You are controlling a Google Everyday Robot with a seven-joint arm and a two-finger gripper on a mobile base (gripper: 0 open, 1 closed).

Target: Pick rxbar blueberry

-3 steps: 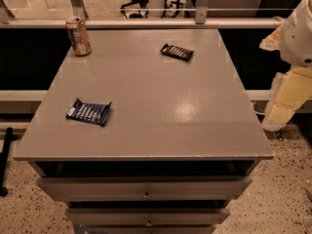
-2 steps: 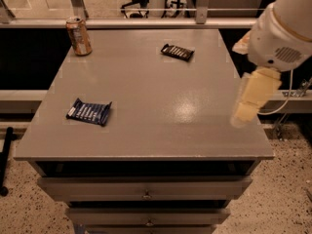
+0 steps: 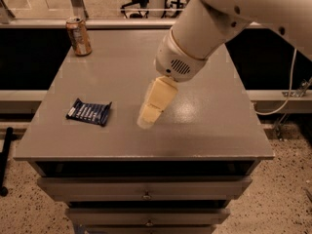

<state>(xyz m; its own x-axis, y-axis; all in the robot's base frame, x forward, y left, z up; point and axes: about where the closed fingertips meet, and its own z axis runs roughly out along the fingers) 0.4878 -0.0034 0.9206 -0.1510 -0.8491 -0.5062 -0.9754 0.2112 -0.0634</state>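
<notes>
**A:** Starting at the gripper (image 3: pixel 147 118). Where?

**B:** Hanging just above the middle of the surface (image 3: pixel 209 135), pitched down and leftward off a fat white wrist housing (image 3: pixel 178 65). Cream-coloured, blocky, matte. Apart from everything lying below.

**A:** Open or closed?

**B:** Cannot tell from this angle. Not clamped on the bar, at any rate, and holding nothing as far as shows.

**A:** And the rxbar blueberry (image 3: pixel 89 112)?

**B:** Lying flat to the left of the gripper, near but not touching, toward the front-left of the surface. Wrapped in dark navy film, crinkly and faintly glossy, with rows of white lettering and a white patch at the left end. Turned slightly askew to the front edge.

**A:** Why tilted like that?

**B:** Probably lining up to come down on something thin and flat. Only a judgement. Likely calls for a pinch across the narrow width, with so little height to grab.

**A:** Further out?

**B:** At the back-left corner, a copper-coloured can (image 3: pixel 79 36), upright, cylindrical, metallic, well apart from the bar. Smooth grey top with a dull sheen and a pale glare patch beside the gripper. Underneath, grey drawers (image 3: pixel 146 188) with small knobs.
</notes>
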